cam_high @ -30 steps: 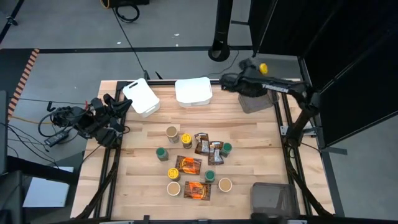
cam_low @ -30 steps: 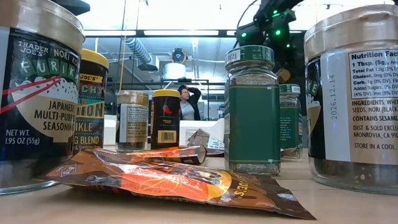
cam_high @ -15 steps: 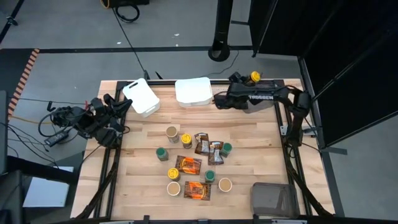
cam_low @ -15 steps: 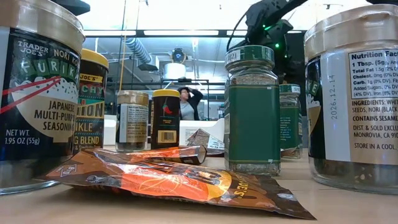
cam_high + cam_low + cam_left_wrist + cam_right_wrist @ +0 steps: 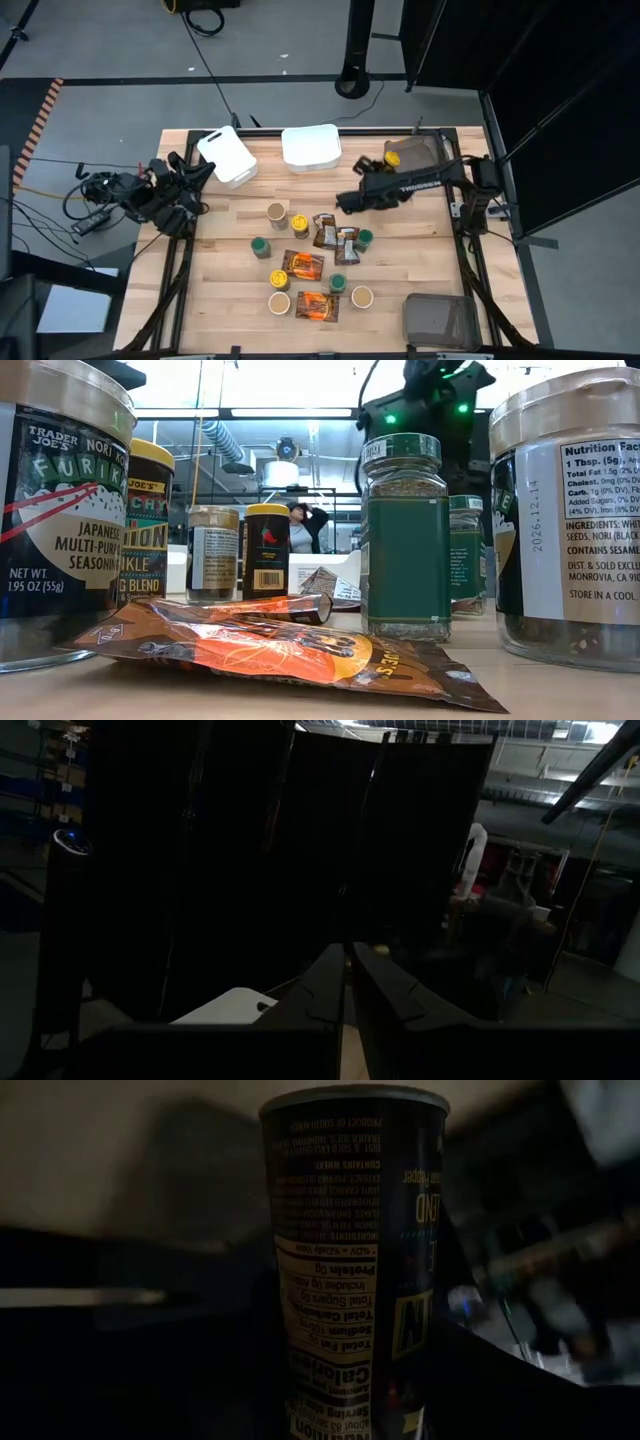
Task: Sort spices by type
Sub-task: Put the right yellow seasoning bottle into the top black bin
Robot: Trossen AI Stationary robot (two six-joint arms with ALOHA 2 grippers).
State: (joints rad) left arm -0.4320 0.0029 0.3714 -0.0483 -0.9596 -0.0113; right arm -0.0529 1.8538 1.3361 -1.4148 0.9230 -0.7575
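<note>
A: Wooden counter, pale planks, with the spices clustered mid-board: jars and orange foil packets. Two white tubs sit along the far edge, grey bins at the right-hand corners.

B: The right gripper hangs above the counter just beyond the cluster, jaws pinching a dark jar; only its wrist camera shows that label.

A: The left gripper waits at the left edge, jaws pressed together.

B: Down low, a person sits in the bright room behind.
</note>
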